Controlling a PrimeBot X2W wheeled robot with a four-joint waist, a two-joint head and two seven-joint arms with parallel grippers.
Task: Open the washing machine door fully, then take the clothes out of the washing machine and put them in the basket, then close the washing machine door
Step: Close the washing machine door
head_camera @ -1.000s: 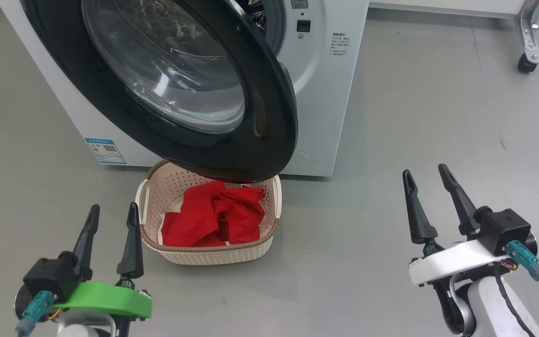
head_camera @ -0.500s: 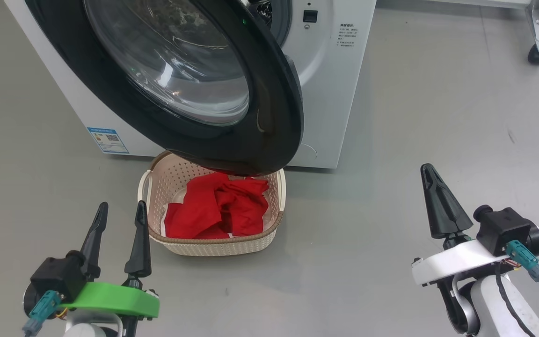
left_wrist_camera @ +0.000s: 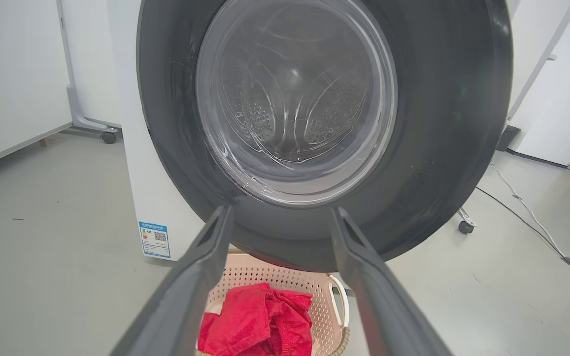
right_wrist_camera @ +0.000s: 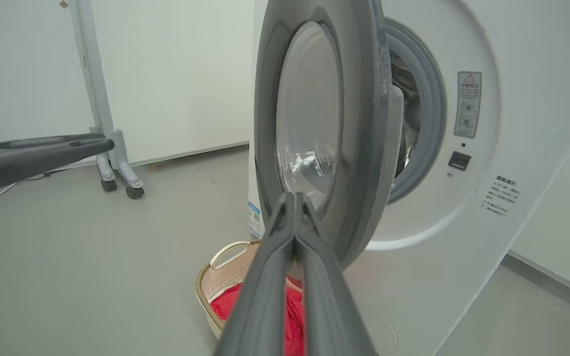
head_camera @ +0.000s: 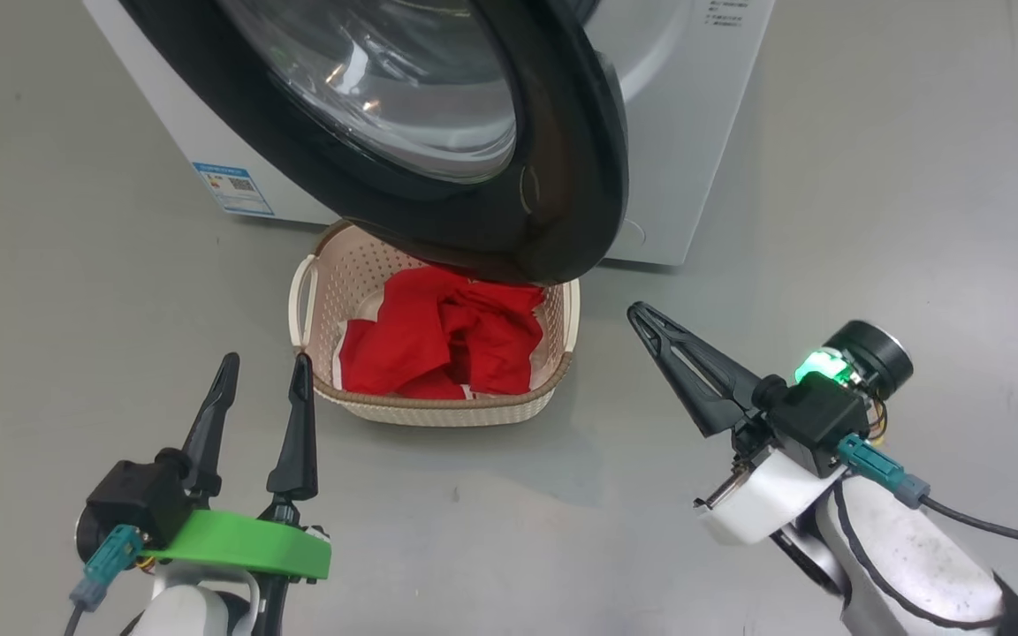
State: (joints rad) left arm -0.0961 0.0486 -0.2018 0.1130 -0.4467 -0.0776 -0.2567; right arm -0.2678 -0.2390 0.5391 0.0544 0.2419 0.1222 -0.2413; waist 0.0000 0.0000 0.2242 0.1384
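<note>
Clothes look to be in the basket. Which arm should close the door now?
Right, probably. The right gripper is shut and aims at the free edge of the washing machine door, ready to push. The left gripper sits open near the basket, facing the glass.

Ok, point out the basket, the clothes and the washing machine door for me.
basket (head_camera: 438, 413), head view, front wall.
clothes (head_camera: 438, 340), head view, middle of the red pile.
washing machine door (head_camera: 580, 177), head view, black ring's right side.
</note>
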